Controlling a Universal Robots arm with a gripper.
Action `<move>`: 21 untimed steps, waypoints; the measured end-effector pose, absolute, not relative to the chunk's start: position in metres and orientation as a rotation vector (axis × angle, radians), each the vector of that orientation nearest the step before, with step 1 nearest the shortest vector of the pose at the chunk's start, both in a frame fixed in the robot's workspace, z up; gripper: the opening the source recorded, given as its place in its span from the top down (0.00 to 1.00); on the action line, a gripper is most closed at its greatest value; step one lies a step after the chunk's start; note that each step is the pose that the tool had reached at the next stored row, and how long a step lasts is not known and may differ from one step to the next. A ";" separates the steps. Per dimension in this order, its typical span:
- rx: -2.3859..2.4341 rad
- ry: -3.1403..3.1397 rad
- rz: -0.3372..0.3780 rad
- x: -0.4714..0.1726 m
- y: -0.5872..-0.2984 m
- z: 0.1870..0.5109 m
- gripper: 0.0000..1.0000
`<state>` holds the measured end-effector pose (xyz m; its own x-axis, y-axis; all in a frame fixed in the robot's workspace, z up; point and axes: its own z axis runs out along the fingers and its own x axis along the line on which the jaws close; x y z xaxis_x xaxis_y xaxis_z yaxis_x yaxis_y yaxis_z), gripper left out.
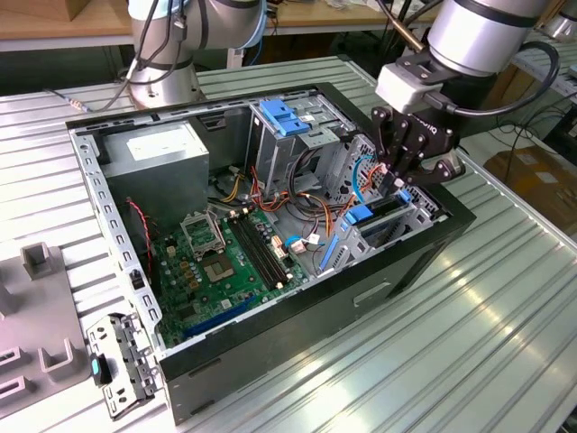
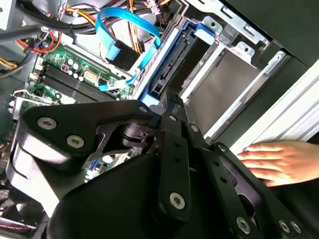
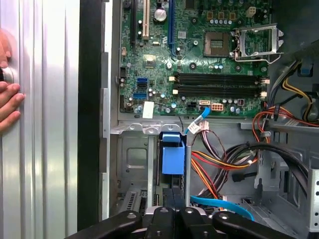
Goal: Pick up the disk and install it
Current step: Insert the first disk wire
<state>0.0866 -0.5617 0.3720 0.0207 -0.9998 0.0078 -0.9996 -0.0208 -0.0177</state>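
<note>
Blue-railed disk (image 3: 173, 158) edge-on in metal cage (image 3: 130, 159); pincer (image 1: 402, 180) close over it, shut, not clamping it.

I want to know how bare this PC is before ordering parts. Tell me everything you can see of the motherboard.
The motherboard is a green circuit board lying flat against the floor of the open computer case. Its processor socket has no cooler, and the metal clamp frame is swung open beside it. The long black memory slots look empty. Expansion slots line one end. Red, orange and yellow wires run past its edge.
</note>
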 end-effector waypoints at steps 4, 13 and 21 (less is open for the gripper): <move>-2.253 2.182 -0.027 0.087 -0.561 0.377 0.88; -2.254 2.181 -0.027 0.092 -0.561 0.377 0.88; -2.255 2.180 -0.027 0.109 -0.561 0.377 0.88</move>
<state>0.1092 -0.5610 0.3769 0.0337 -0.9994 0.0089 -0.9993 -0.0339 -0.0154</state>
